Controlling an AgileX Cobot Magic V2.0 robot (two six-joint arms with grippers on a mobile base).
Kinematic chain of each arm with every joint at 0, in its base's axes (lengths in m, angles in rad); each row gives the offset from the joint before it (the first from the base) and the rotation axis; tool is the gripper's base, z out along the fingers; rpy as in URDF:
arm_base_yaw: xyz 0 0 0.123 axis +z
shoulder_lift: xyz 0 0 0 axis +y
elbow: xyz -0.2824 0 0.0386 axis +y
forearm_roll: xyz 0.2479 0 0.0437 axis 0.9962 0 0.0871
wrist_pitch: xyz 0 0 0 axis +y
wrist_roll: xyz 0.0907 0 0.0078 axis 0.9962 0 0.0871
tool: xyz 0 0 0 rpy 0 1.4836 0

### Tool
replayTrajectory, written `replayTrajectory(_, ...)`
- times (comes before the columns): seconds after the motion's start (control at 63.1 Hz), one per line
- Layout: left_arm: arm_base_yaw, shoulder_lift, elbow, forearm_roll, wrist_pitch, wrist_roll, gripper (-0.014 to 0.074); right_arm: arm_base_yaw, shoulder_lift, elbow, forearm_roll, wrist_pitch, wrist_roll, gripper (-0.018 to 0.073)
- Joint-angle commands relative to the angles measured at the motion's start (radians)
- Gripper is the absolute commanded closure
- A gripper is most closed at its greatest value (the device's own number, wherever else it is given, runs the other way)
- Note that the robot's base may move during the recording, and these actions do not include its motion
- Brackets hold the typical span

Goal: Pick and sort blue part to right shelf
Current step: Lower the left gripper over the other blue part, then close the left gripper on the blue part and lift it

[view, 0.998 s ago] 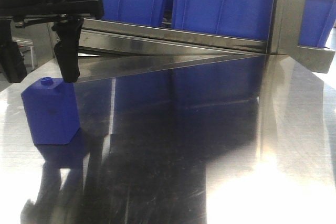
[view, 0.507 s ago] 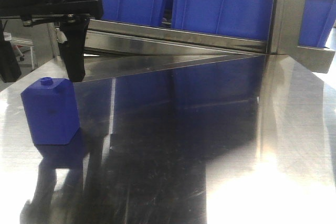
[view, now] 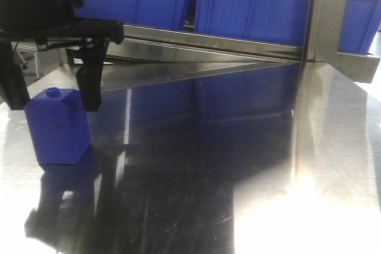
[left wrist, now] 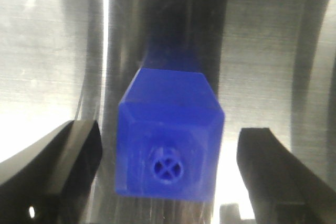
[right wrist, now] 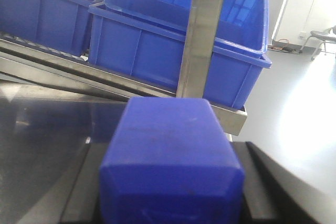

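left jaws released, pointing down, straddling upright blue part (view: 56, 126) on counter (view: 268, 176) | right jaws grasping second blue part (right wrist: 170, 150)

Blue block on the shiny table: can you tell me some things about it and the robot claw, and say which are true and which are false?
1. The blue part stands upright on the metal table. True.
2. The left gripper is squeezed shut on the part. False: its fingers are open, with a gap on each side of the part in the left wrist view.
3. The part has a small round knob on top. True.
4. The bins behind the table are red. False: they are blue.
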Motion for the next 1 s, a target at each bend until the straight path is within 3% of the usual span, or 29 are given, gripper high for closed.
replayTrajectory(0.0, -0.001, -0.024, -0.021, -0.001, 0.002, -0.003, 0.0022, -0.005, 0.008, -0.027, 0.0, -0.089, -0.007, 0.0135)
replayTrajectory(0.618, 0.008, -0.019, 0.006, -0.01, -0.034, 0.019, 0.0024, -0.005, 0.008, -0.021, 0.0, -0.089, -0.007, 0.0135)
replayTrajectory(0.982, 0.008, -0.019, 0.006, -0.017, -0.034, 0.022, 0.0178, -0.005, 0.008, -0.021, 0.0, -0.089, -0.007, 0.0135)
